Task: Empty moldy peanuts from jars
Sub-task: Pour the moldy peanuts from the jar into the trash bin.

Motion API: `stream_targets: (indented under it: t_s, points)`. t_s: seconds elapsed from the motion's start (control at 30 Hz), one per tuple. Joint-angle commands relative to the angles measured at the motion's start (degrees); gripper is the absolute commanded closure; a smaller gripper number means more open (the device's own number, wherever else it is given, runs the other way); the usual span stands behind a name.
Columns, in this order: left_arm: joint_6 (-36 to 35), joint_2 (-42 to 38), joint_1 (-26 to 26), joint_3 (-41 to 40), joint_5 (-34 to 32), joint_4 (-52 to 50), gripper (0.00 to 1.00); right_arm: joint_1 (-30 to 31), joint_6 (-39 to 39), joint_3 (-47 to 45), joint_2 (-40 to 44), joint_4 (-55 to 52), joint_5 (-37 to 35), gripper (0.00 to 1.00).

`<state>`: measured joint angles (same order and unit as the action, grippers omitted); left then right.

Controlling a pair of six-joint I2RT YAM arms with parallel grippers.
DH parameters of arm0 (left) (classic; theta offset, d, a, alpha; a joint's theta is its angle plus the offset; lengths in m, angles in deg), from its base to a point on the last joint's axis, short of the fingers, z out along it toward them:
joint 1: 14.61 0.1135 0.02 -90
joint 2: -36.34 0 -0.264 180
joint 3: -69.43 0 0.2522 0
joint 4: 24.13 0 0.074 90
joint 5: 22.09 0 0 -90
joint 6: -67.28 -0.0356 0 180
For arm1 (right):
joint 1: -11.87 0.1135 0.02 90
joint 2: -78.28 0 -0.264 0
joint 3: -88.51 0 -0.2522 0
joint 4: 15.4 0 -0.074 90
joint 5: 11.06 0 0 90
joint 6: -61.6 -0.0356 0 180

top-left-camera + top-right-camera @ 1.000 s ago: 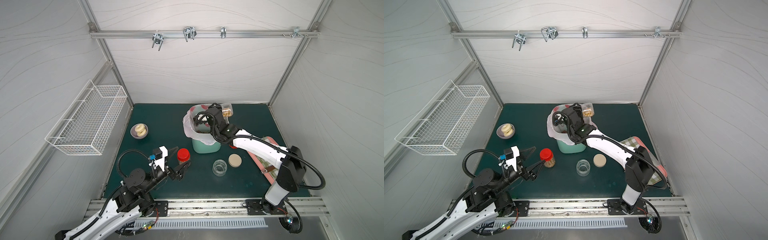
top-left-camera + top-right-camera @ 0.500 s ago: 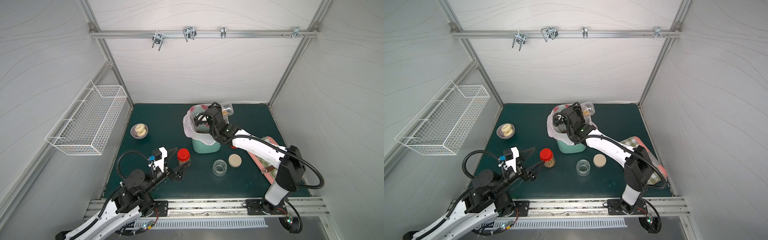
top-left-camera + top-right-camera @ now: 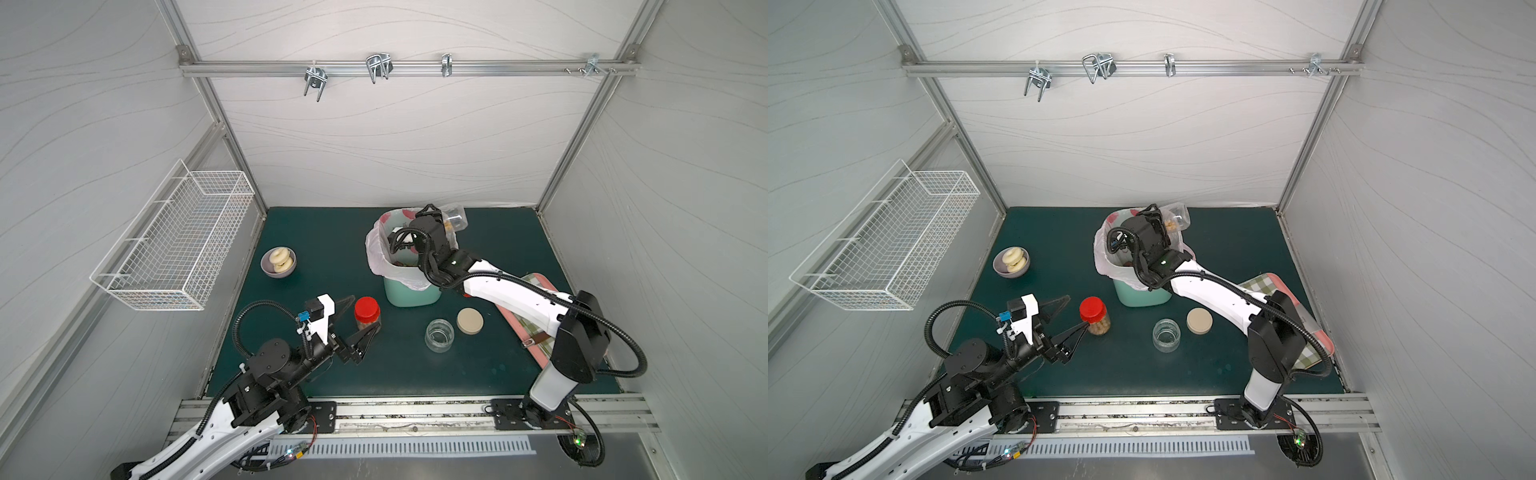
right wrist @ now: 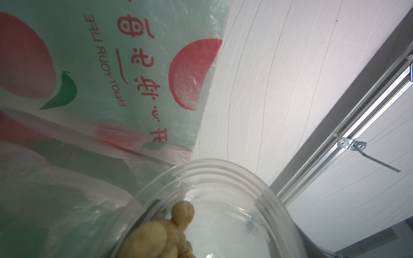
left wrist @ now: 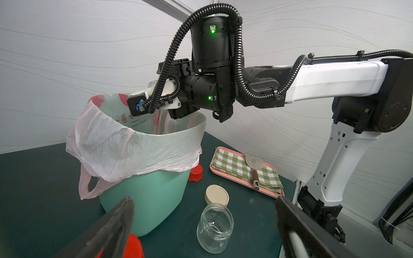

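My right gripper [image 3: 443,221] is shut on a clear lidless jar [image 3: 454,217], tipped on its side over the mint-green bin [image 3: 411,291] with its pink bag. A few moldy peanuts [image 4: 161,232] lie inside that jar [image 4: 245,201]; its mouth faces the bag. A red-lidded jar [image 3: 367,316] with peanuts [image 3: 1100,328] stands upright at my left gripper [image 3: 1078,311], which is open, the lid [image 5: 133,245] close to one finger. A squat jar [image 5: 215,225] stands empty, its beige lid [image 5: 216,196] beside it.
A loose red lid [image 5: 196,173] lies just right of the bin. A pink tray [image 5: 271,194] with a checked cloth and a scraper sits at the right edge. A bowl [image 3: 266,268] with two ring pastries is at the left. A wire basket [image 3: 174,245] hangs on the left wall.
The jar in my right gripper has tipped a little further over the bin and fewer peanuts show in it. The left arm has not moved.
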<state>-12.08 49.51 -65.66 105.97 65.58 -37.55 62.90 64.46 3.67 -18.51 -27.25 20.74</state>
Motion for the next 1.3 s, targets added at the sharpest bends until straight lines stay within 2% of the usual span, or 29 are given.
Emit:
stream_targets:
  t_s: [0.0,0.27,1.27]
  points:
    - [-0.78,-0.87,0.15,0.24,-0.49,1.86,0.01,0.39,2.58,-0.37,-0.11,2.65,-1.98,0.98]
    - [-0.87,-1.01,0.14,0.17,-0.82,1.78,0.01,0.39,5.05,-2.05,0.12,3.96,-1.69,0.99]
    - [-1.05,-0.86,0.16,0.16,-1.07,1.68,0.01,1.18,6.28,-0.28,-0.29,5.43,-1.59,1.00]
